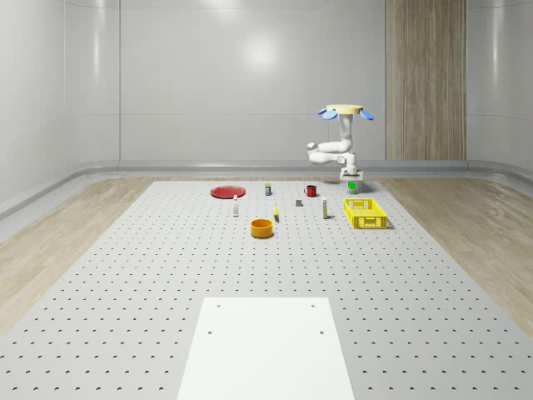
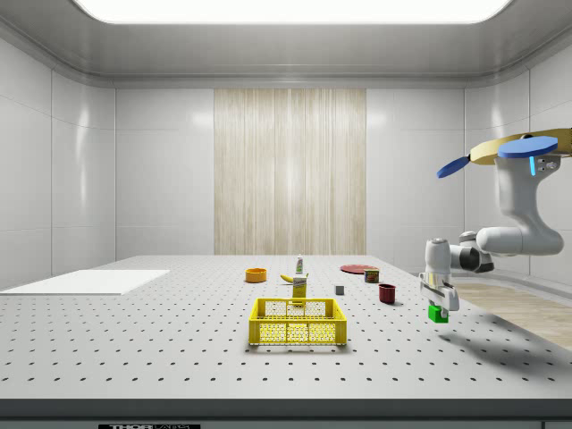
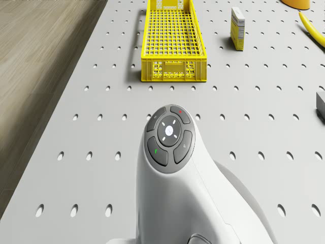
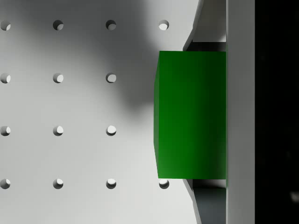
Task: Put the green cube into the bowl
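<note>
1. Whole-scene view: the drone (image 1: 344, 110) hovers over the far right part of the perforated worktop (image 1: 125, 275), just behind the yellow crate (image 1: 365, 213). Its arm hangs down, and the end effector (image 1: 351, 178) has the green cube (image 1: 351, 185) at its tip, clear of the worktop. The orange bowl (image 1: 262, 227) sits well apart, toward this view's left and nearer the camera, so there's a carry left to do.

2. Side view: the cube (image 2: 436, 312) looks pinched between the fingers with its shadow on the worktop beneath, so I'd say it's lifted. A red mug (image 2: 387, 293) stands nearby.

3. Drone view: you're looking down the white arm at the crate (image 3: 174, 38), with a small yellow carton (image 3: 237, 28) to the right of it. Its print is too small to read, and I can't spot any other readable writing.

4. Wrist view: the cube (image 4: 191, 114) is clamped on its flat opposite faces. My guess is it's rigid, light and smooth with sharp edges, so gripping flat faces squarely is right; a skewed grip could let it twist or slip.
</note>
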Tool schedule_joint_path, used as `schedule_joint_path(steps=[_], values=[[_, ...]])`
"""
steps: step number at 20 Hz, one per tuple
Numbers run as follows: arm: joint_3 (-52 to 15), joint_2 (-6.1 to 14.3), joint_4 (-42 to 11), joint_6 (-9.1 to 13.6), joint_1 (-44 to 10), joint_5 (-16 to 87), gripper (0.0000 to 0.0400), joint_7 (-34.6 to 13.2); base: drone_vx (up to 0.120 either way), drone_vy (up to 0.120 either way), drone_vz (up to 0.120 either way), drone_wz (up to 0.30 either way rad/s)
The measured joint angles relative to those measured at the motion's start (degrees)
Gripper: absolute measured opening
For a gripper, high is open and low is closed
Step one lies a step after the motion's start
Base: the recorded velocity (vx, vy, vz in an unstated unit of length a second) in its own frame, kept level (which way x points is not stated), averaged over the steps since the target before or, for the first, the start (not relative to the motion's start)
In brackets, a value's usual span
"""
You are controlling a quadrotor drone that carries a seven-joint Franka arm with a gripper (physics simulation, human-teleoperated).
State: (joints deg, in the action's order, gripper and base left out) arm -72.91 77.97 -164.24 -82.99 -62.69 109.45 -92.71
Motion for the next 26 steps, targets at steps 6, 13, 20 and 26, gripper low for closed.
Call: schedule_joint_path(steps=[6,13,20,26], values=[[-1.6,0.8,-0.2,-0.4,-0.4,-1.8,0.0251,-0.6,0.120,-0.120,0.120,0.000],[-2.2,1.9,-0.2,-1.3,-0.7,-2.8,0.0251,-0.9,0.120,-0.120,0.120,0.000],[-2.5,3.0,-0.1,-2.3,-1.0,-3.3,0.0251,-1.2,0.120,-0.120,0.057,0.000],[-2.7,3.9,-0.1,-3.1,-1.3,-3.7,0.0251,-1.4,0.120,-0.120,0.087,0.000]])
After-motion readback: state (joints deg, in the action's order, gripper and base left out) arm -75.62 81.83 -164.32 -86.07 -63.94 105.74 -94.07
